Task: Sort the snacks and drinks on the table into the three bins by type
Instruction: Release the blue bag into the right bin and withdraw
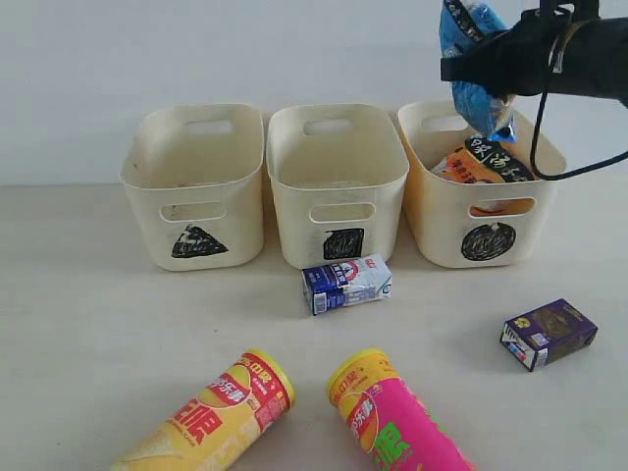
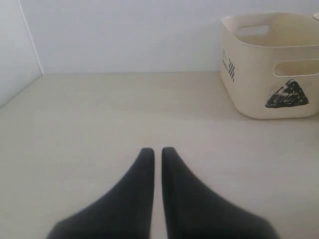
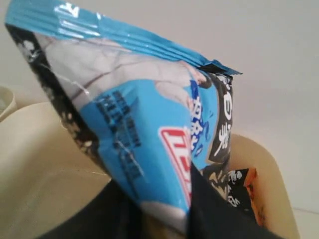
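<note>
My right gripper (image 1: 481,69) is shut on the blue packet (image 1: 475,49), which hangs above the circle-marked bin (image 1: 432,196). The same blue packet (image 3: 144,129) fills the right wrist view, pinched between the black fingers (image 3: 219,209). An orange packet (image 1: 483,162) lies inside that bin. The triangle bin (image 1: 147,186) and the square bin (image 1: 294,186) stand to its left. On the table lie a blue-and-white carton (image 1: 345,283), a purple carton (image 1: 548,333), a yellow-red tube (image 1: 221,417) and a pink-green tube (image 1: 392,422). My left gripper (image 2: 157,152) is shut over bare table, with the triangle bin (image 2: 249,94) ahead of it.
A pale wall rises behind the bins. A black cable (image 1: 549,147) loops down from the right arm beside the circle bin. The two tubes run off the table's front edge of the exterior view.
</note>
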### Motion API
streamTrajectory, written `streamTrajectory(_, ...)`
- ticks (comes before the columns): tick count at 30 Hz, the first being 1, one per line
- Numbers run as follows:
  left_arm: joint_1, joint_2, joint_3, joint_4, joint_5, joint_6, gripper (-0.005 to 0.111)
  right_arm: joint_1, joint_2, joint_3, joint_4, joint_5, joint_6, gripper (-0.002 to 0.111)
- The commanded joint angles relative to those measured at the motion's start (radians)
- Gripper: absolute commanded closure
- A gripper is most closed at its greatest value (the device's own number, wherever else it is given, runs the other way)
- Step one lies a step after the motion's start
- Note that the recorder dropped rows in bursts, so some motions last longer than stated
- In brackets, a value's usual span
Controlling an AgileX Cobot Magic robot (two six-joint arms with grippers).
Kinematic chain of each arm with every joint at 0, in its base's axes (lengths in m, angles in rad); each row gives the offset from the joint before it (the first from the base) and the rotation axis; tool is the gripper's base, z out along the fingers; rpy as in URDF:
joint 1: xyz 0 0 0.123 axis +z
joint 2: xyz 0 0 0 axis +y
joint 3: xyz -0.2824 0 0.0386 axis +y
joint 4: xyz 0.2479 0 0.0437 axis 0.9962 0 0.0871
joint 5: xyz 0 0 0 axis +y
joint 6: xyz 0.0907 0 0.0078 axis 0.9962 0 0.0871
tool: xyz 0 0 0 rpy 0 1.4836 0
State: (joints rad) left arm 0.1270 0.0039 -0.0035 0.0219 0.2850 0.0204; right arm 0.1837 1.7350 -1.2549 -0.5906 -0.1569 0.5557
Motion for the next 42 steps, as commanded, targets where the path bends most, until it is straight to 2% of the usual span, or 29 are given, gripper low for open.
streamTrajectory(1, 0.000, -0.004, 0.004, -0.004, -0.001, -0.006, 0.102, -0.014, 0.051, -0.052, 0.003, 0.000, 0.144, 0.108)
streamTrajectory(9, 0.000, -0.004, 0.004, -0.004, -0.001, -0.006, 0.102, -0.014, 0.161, -0.118, 0.003, 0.006, 0.437, 0.108)
streamTrajectory(12, 0.000, -0.004, 0.004, -0.004, -0.001, -0.006, 0.102, -0.014, 0.200, -0.134, 0.003, 0.003, 0.455, 0.108)
streamTrajectory(14, 0.000, -0.004, 0.004, -0.004, -0.001, -0.006, 0.102, -0.014, 0.216, -0.134, 0.003, -0.015, 0.455, 0.096)
streamTrajectory(15, 0.000, -0.004, 0.004, -0.004, -0.001, -0.006, 0.102, -0.014, 0.220, -0.134, 0.003, -0.023, 0.455, 0.083)
streamTrajectory(20, 0.000, -0.004, 0.004, -0.004, -0.001, -0.006, 0.102, -0.014, 0.220, -0.134, 0.003, -0.036, 0.404, 0.044)
streamTrajectory(21, 0.000, -0.004, 0.004, -0.004, -0.001, -0.006, 0.102, -0.014, 0.220, -0.134, 0.003, -0.036, 0.394, 0.038)
streamTrajectory(23, 0.000, -0.004, 0.004, -0.004, -0.001, -0.006, 0.102, -0.014, 0.220, -0.134, 0.003, -0.031, 0.377, 0.034)
streamTrajectory(28, 0.000, -0.004, 0.004, -0.004, -0.001, -0.006, 0.102, -0.014, 0.192, -0.134, 0.003, 0.045, 0.294, 0.034)
streamTrajectory(30, 0.000, -0.004, 0.004, -0.004, -0.001, -0.006, 0.102, -0.014, 0.165, -0.134, 0.003, 0.087, 0.233, 0.039)
streamTrajectory(42, 0.000, -0.004, 0.004, -0.004, -0.001, -0.006, 0.102, -0.014, -0.036, -0.134, -0.003, 0.468, -0.070, 0.108)
